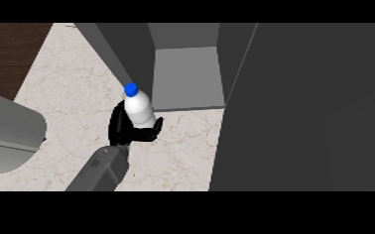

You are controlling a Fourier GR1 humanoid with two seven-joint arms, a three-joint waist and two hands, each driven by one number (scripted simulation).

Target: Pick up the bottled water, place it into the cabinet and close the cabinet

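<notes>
The bottled water (138, 108) is white with a blue cap (131, 88) and stands upright, lifted just in front of the cabinet's opening. My left hand (126, 129) is curled round its lower part, thumb on the right side and fingers on the left, hiding the bottle's base. Its forearm (99, 171) comes in from the lower left. The grey cabinet (187, 74) stands open, with its inner floor showing right of the bottle. The cabinet door (300, 109) is swung out wide and fills the right side. My right hand does not show.
The marble counter (70, 79) stretches left of and below the cabinet. A light grey rounded shape (18, 134) sits at the left edge. Dark wood (18, 49) shows at the far upper left.
</notes>
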